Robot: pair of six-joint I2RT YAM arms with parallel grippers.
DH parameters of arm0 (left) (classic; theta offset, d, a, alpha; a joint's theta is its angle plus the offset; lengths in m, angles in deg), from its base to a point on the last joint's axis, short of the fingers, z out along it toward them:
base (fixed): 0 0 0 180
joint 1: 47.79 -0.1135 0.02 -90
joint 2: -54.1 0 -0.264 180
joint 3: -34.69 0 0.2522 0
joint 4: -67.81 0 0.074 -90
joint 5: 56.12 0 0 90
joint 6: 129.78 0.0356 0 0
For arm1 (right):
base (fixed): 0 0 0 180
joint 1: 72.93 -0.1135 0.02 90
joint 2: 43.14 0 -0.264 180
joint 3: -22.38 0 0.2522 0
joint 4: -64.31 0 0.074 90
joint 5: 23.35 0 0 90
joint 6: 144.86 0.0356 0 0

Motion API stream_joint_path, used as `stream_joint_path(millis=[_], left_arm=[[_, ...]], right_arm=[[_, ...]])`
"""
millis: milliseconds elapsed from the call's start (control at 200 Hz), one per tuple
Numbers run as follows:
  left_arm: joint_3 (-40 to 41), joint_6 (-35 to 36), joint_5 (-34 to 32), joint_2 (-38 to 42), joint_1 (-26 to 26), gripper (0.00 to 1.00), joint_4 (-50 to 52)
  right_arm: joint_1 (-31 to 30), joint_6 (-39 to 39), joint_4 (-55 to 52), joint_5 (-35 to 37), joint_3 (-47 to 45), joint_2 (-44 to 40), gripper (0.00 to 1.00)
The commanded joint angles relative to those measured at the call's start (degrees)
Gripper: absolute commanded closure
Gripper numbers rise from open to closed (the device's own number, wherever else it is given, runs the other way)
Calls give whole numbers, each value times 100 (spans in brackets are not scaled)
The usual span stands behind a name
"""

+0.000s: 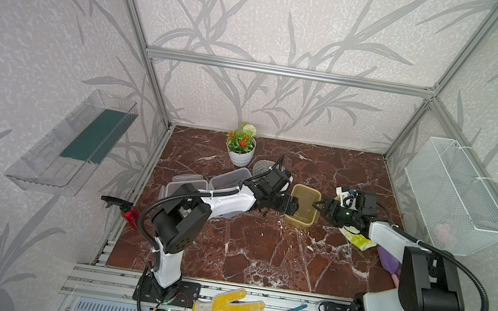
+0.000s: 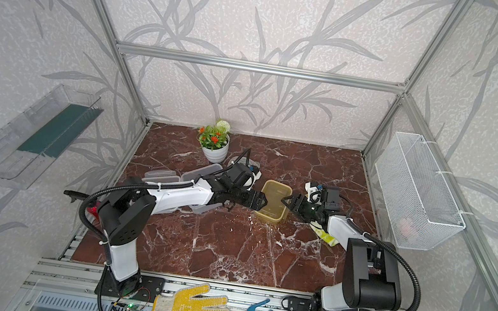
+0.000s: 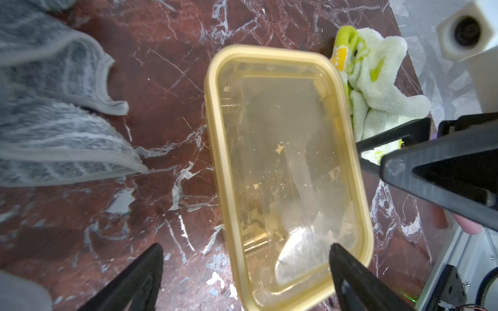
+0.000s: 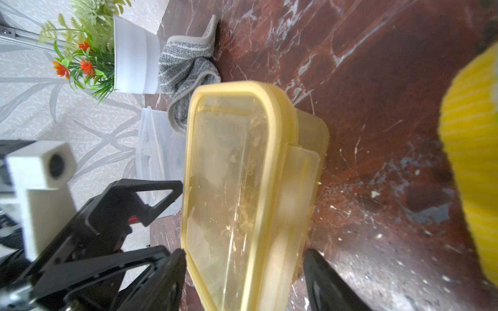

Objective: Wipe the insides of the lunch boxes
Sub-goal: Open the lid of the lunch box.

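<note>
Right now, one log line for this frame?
left gripper: open, straddling amber box wall | right gripper: open, straddling opposite wall | box: lid off, crumbs inside | green cloth, grey cloth: on table, unheld

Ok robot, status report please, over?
Left end effector open, astride amber lunch box's long side wall. Right end effector at box, grip unclear. Crumbs inside box. Grey cloth, green cloth lie unheld beside it.

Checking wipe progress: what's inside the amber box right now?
Only small pale crumbs and smears on the floor of the amber box; no cloth inside. The left gripper's finger hides one corner.
</note>
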Motion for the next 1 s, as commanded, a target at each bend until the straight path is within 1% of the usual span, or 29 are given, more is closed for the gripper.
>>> stream_joint_path(millis=[0, 45, 85, 120, 290, 305, 385, 530, 680, 840, 995], left_arm=[[-171, -364, 630, -136, -141, 6, -543], [-173, -431, 728, -178, -161, 5, -641], [-173, -466, 802, -188, -178, 1, -728], [-166, -488, 868, -190, -179, 1, -811], [-216, -568, 1222, -277, -170, 1, -1138], [-217, -577, 1247, -293, -176, 1, -1167], [-216, -626, 1363, -373, -184, 1, -1318], [-200, -807, 1628, -515, -237, 1, -1644], [-212, -929, 1801, -559, -249, 1, -1909], [-249, -939, 1827, -533, -256, 0, -1950], [-261, -1069, 1937, -567, -258, 1, -2146]], right_arm=[[-37, 122, 119, -184, -42, -219, 30], [-54, 150, 130, -193, -39, -207, 31], [-64, 187, 157, -220, -34, -173, 31], [-71, 209, 196, -262, -25, -147, 31], [-81, 279, 360, -348, -37, -71, 31], [-81, 435, 387, -361, -34, -75, 31], [-81, 620, 542, -460, -49, -167, 33], [-99, 790, 495, -520, 11, -492, 33], [-180, 1116, 711, -635, 36, -571, 33], [-287, 1358, 644, -472, 163, -829, 34], [-420, 1601, 477, -28, 284, -1254, 33]])
